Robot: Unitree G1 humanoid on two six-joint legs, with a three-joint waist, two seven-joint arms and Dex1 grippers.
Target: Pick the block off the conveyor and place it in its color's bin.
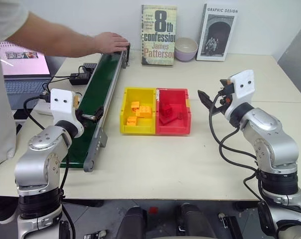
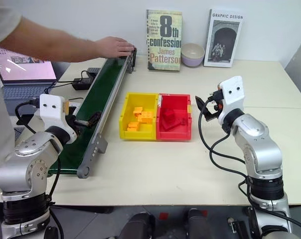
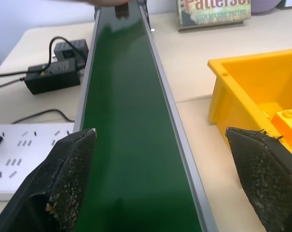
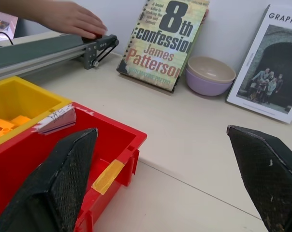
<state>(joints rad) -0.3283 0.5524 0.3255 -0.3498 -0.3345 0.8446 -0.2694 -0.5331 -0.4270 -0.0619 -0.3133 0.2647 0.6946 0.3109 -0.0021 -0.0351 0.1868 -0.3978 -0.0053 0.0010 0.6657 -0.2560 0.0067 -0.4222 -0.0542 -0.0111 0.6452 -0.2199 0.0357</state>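
Observation:
The dark green conveyor [image 1: 103, 79] runs along the left of the table, away from me. A person's hand [image 1: 110, 42] rests on its far end. A bit of red shows under the fingers [image 4: 91, 35]; I cannot tell whether it is the block. My left gripper [image 3: 160, 183] hangs open and level over the near part of the belt, with nothing between its fingers. The red bin [image 1: 173, 132] sits mid-table with red bricks [image 1: 166, 112] inside. To its right, my right gripper [image 4: 170, 183] is open and empty, pointing toward the back wall.
A yellow bin [image 1: 138, 130] with orange bricks touches the red bin's left side. Two books [image 1: 159, 35] and a lilac bowl [image 1: 186, 49] stand at the back wall. A power strip [image 3: 20, 154], an adapter and cables lie left of the conveyor, beside a laptop [image 1: 18, 74].

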